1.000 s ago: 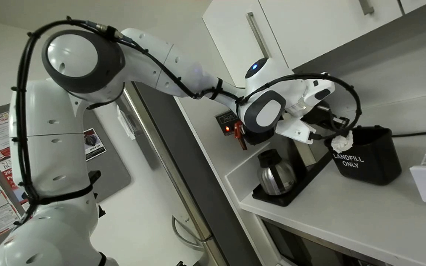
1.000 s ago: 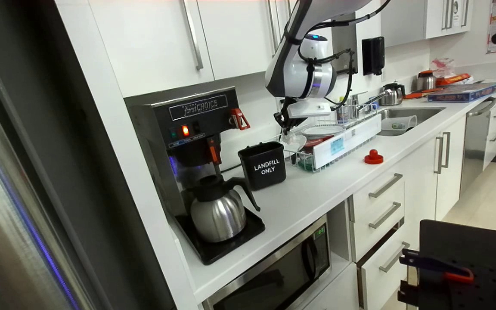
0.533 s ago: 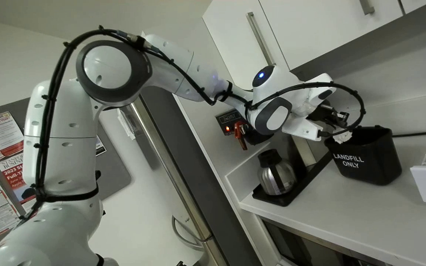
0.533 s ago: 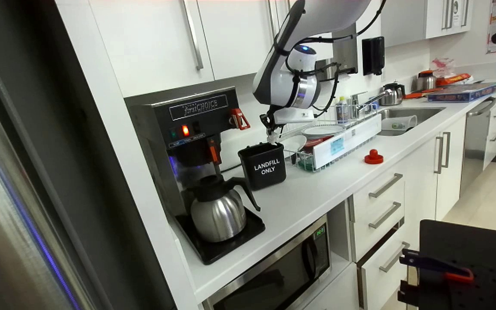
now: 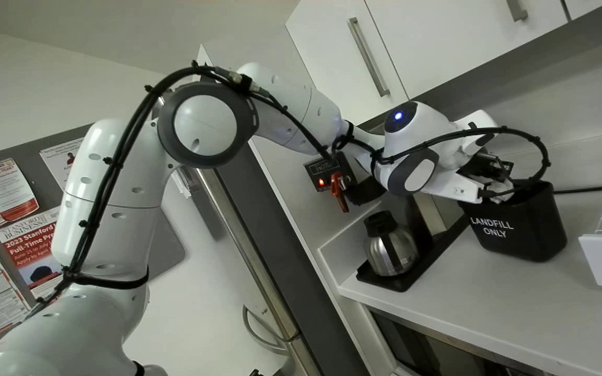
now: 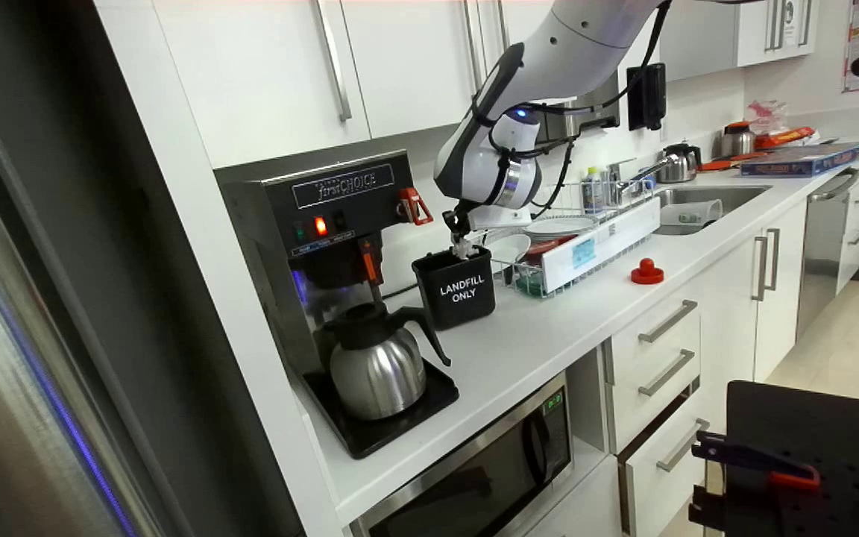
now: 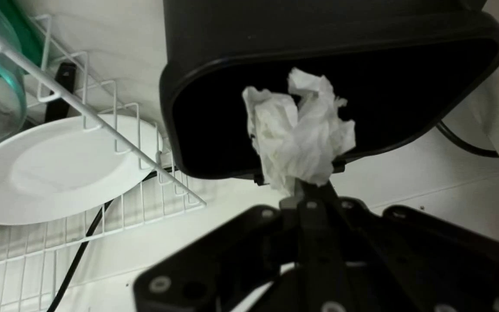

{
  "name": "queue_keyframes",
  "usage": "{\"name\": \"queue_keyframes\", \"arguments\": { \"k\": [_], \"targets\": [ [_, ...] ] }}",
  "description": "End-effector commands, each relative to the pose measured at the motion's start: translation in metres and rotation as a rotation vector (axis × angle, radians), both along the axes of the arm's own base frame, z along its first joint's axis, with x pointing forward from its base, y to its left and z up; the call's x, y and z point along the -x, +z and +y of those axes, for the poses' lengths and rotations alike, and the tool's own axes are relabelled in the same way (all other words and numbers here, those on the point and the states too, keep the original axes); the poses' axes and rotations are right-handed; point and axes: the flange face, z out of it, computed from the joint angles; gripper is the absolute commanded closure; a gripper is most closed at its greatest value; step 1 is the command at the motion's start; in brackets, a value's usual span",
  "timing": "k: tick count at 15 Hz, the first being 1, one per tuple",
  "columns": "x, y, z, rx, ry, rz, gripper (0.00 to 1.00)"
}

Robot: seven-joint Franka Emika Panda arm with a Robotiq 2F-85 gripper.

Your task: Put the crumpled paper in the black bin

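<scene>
white crumpled paper (image 7: 299,132), pinched by the tool (image 7: 310,190), hangs at the mouth of the black bin (image 6: 458,291); placing seems in hand, next wanting a centred release.

Bin (image 6: 459,300) on the counter (image 6: 541,322), between coffee machine (image 6: 347,212) (left) and dish rack (image 6: 616,235) (right) in an exterior view; carafe (image 6: 377,380) on the machine's base (image 6: 370,434); microwave (image 6: 474,477) below; paper (image 7: 298,132) in the tool (image 7: 308,190), at the bin's mouth.

The black rectangular bin (image 7: 310,28) is open either side of the crumpled white paper wad (image 7: 297,138); the white wire dish rack (image 6: 617,236) (white round plate (image 7: 50,171) inside) and black-and-steel coffee machine (image 6: 351,210) flank it.
</scene>
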Motion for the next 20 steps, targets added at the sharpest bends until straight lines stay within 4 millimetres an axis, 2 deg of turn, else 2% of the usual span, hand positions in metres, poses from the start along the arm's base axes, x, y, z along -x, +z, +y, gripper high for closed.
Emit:
{"name": "queue_keyframes", "arguments": {
  "k": [1,2,5,9,11,12,15,20],
  "targets": [
    [-0.013,-0.006,-0.007,0.03,-0.005,-0.027,0.74],
    [-0.014,-0.007,-0.008,0.027,0.0,-0.022,0.73],
    [-0.013,-0.005,-0.005,0.026,0.007,-0.031,0.51],
    [-0.007,0.017,0.001,0.03,0.009,-0.07,0.2],
    [0.002,0.03,0.001,0.046,-0.029,-0.084,0.05],
    [0.011,0.037,-0.003,0.049,-0.063,-0.074,0.01],
    [0.036,0.054,-0.011,0.035,-0.096,-0.029,0.0],
    [0.064,0.084,0.001,0.018,-0.043,0.032,0.0]
  ]
}}
